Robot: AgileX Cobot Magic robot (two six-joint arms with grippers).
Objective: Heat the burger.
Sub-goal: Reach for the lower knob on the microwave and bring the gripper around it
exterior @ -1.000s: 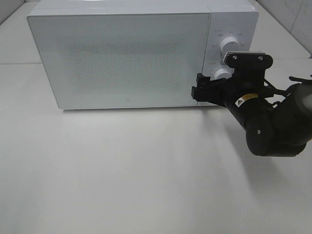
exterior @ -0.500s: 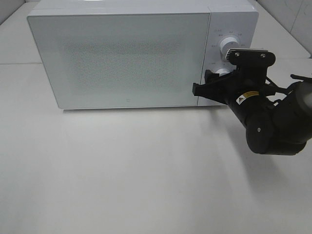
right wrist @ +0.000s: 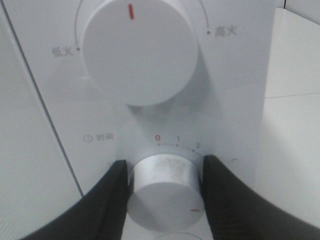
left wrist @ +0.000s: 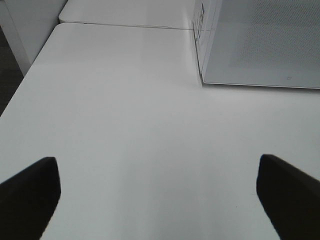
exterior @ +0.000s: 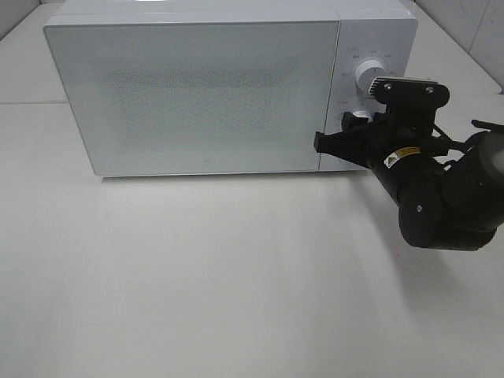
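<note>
White microwave [exterior: 205, 87] door shut; right hand [right wrist: 165, 170] clamps lower timer knob [right wrist: 164, 200]; left hand [left wrist: 157, 170] wide

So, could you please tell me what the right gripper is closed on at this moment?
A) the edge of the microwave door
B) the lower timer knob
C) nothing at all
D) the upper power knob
B: in the right wrist view, the right gripper has its fingers pressed on both sides of the lower timer knob under the 0-1-2 scale, while the upper knob is untouched.
</note>
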